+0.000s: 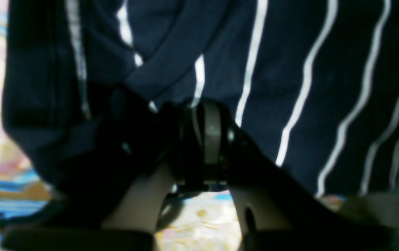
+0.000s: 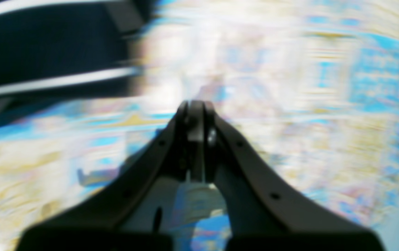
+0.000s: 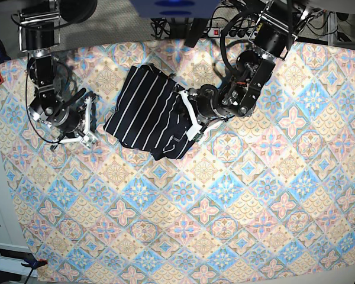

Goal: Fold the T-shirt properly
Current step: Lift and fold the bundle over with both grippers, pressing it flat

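The right gripper [image 3: 90, 118] is seen at the left side of the base view, with its fingers pressed together and nothing held between them. In its own wrist view the right gripper [image 2: 196, 118] is shown with both pads meeting in one closed tip over the tablecloth [image 2: 290, 87]; much of that view is smeared by blur. The T-shirt [image 3: 148, 112] lies just beside this gripper, toward the middle of the table, and is not touched by it. A dark striped edge of the T-shirt [image 2: 46, 52] is caught in the upper left corner of the right wrist view.

The garment is spread on the tablecloth [image 3: 225, 207] as a bunched, roughly rectangular shape, its white pinstripes running diagonally. Its edge nearest the left gripper is rumpled and partly doubled over.

The left gripper [image 3: 189, 115] is placed at that rumpled edge, on the right of the shirt in the base view. In the left wrist view the left gripper [image 1: 206, 139] is seen nearly closed, with dark cloth gathered around its tips. The T-shirt [image 1: 324, 87] fills the space directly ahead of the fingers, so a narrow pinch on the fabric is indicated.
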Available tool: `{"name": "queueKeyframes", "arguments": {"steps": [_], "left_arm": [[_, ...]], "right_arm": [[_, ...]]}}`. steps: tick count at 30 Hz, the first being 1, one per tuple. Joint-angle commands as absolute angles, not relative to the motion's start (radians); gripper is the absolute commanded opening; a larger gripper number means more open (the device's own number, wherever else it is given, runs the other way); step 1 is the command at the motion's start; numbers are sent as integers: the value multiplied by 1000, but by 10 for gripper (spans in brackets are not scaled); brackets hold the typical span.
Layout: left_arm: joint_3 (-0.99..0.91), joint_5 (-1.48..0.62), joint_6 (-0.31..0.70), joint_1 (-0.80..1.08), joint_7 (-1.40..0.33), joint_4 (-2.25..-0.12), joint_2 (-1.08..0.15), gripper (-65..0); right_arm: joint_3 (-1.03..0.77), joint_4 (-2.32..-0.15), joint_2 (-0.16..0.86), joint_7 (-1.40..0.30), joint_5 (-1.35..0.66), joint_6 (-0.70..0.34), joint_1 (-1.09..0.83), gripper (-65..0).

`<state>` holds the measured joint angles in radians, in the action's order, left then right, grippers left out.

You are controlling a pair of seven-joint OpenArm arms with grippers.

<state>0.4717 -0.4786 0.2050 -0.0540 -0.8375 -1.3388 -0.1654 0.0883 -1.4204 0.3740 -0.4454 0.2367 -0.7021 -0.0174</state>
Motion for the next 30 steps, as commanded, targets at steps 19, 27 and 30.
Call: {"name": "queueKeyframes", "arguments": {"steps": [19, 27, 30], "left_arm": [[407, -456, 186, 145, -946, -1684, -268, -587], [415, -455, 189, 27, -895, -1474, -223, -587], [455, -455, 189, -27, -835, -1392, -200, -587]], "right_arm": [[228, -1190, 314, -418, 231, -698, 134, -650], [274, -1262, 326, -423, 229, -698, 67, -650], [278, -1345, 346, -426, 229, -698, 19, -650]]}}
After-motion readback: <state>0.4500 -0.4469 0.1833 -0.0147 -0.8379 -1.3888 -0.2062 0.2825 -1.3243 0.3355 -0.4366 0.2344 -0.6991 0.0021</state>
